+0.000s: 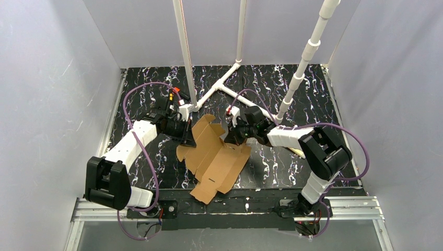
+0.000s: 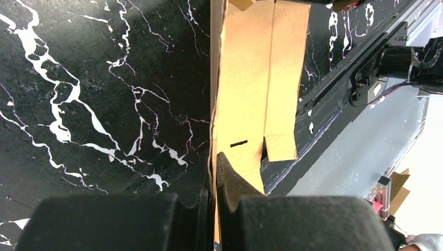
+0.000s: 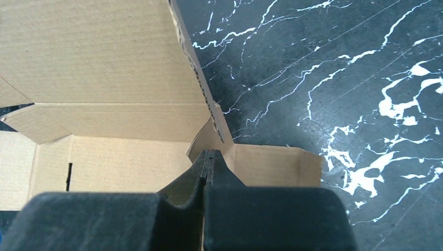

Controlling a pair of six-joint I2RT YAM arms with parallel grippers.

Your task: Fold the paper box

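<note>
The paper box point(image 1: 214, 157) lies as a partly opened brown sheet in the middle of the marbled table point(image 1: 292, 89), between the two arms. The left gripper point(image 2: 214, 175) is clamped on the sheet's left edge, which runs straight in between its fingers, probably to anchor that side. The right gripper point(image 3: 209, 157) is pinched tight at the foot of the raised left panel, seemingly on a small corner flap, likely to stand that wall upright along its crease.

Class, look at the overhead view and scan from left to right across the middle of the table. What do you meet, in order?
Left gripper → brown corrugated cardboard paper box, partly unfolded → right gripper → right arm's black elbow joint.
</note>
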